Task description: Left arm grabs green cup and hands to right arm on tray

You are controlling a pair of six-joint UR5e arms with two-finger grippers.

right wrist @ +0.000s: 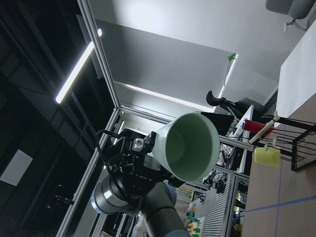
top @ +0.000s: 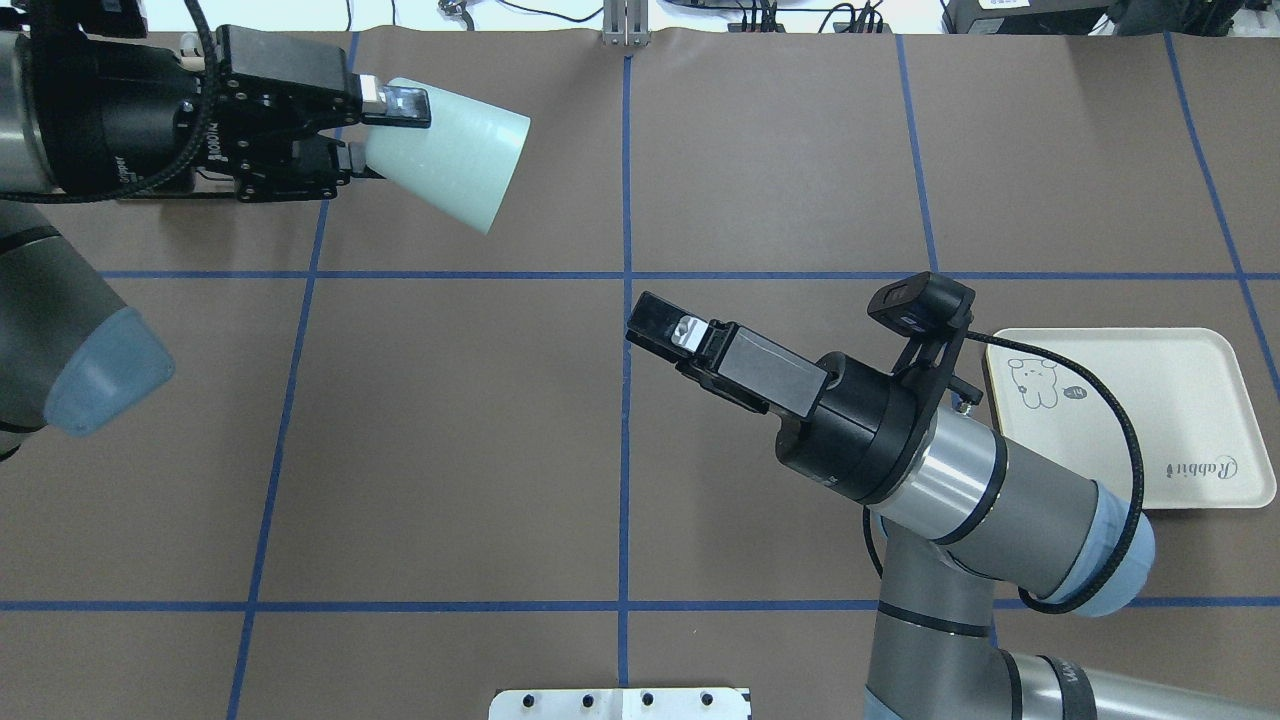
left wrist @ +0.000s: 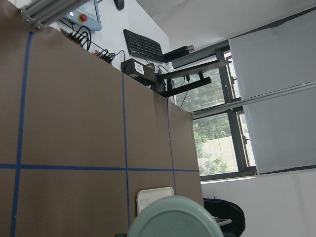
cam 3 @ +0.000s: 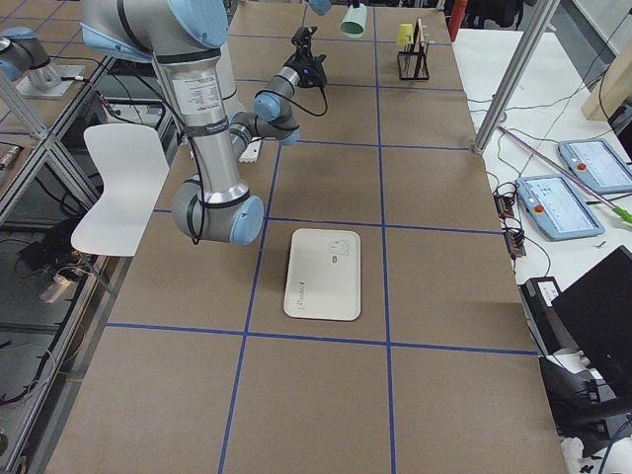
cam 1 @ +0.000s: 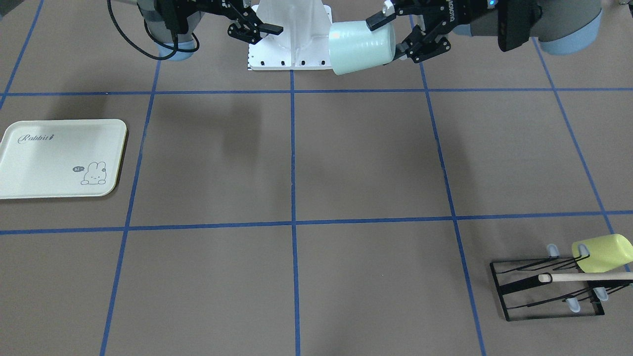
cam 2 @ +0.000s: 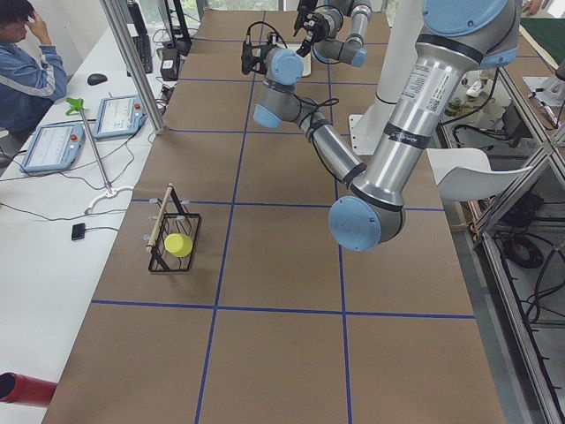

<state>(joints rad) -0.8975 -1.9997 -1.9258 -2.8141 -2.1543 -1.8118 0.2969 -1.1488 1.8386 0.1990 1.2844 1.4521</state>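
Observation:
My left gripper (top: pixel 385 135) is shut on the narrow base end of the pale mint green cup (top: pixel 450 150), holding it on its side high above the table at the far left. The cup (cam 1: pixel 361 47) has its wide mouth turned toward my right gripper (top: pixel 660 330), which is open, empty and apart from the cup, near the table's middle. The right wrist view looks into the cup's mouth (right wrist: pixel 190 145). The left wrist view shows its end (left wrist: pixel 175 219). The cream Rabbit tray (top: pixel 1150 420) lies flat on the right side with nothing on it, partly hidden by the right arm.
A black wire rack (cam 1: pixel 549 291) stands at the left arm's far corner, holding a yellow-green cup (cam 1: pixel 603 252) and a wooden rod. The robot's white base (cam 1: pixel 292 44) is between the arms. A person sits beyond the table's far edge (cam 2: pixel 26 71).

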